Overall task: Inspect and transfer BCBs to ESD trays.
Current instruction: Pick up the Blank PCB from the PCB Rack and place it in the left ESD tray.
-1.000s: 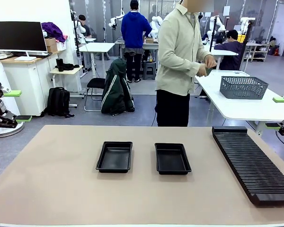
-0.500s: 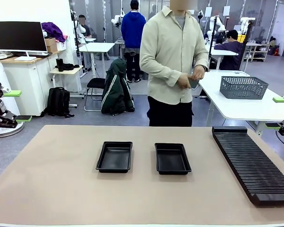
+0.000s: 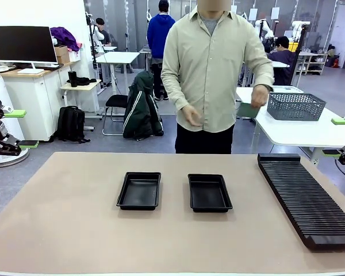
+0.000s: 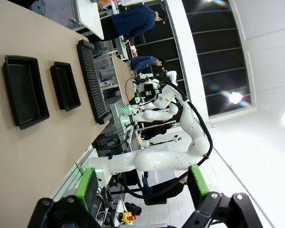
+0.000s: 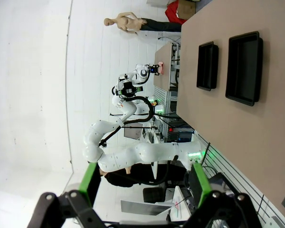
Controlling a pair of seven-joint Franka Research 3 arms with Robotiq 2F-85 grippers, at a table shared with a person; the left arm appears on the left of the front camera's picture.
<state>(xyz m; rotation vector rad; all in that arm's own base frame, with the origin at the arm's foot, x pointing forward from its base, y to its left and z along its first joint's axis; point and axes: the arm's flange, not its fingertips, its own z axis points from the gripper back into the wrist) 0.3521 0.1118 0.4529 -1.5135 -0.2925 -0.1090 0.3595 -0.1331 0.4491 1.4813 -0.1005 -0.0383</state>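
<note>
Two empty black ESD trays, a left one (image 3: pixel 139 190) and a right one (image 3: pixel 209 192), lie side by side mid-table. A person stands at the far edge facing me, holding a green BCB (image 3: pixel 247 109) in one hand beside the grey basket. My left gripper (image 3: pixel 22 129) hangs open off the table's left side, and my right gripper (image 3: pixel 337 137) hangs open off the right side, both far from the trays. In the left wrist view the open gripper (image 4: pixel 142 187) is well clear of both trays (image 4: pixel 25 97) (image 4: pixel 65 85). In the right wrist view the open gripper (image 5: pixel 143 183) holds nothing, with the trays (image 5: pixel 244 68) (image 5: pixel 207 65) far off.
A long black ribbed rack (image 3: pixel 307 198) lies along the table's right side. A grey mesh basket (image 3: pixel 295 106) sits on a white table behind the person. Bare tabletop surrounds the trays.
The person has turned from the white table to face mine, and the hand with the green board has reached out to the side. Both grippers stay still and open.
</note>
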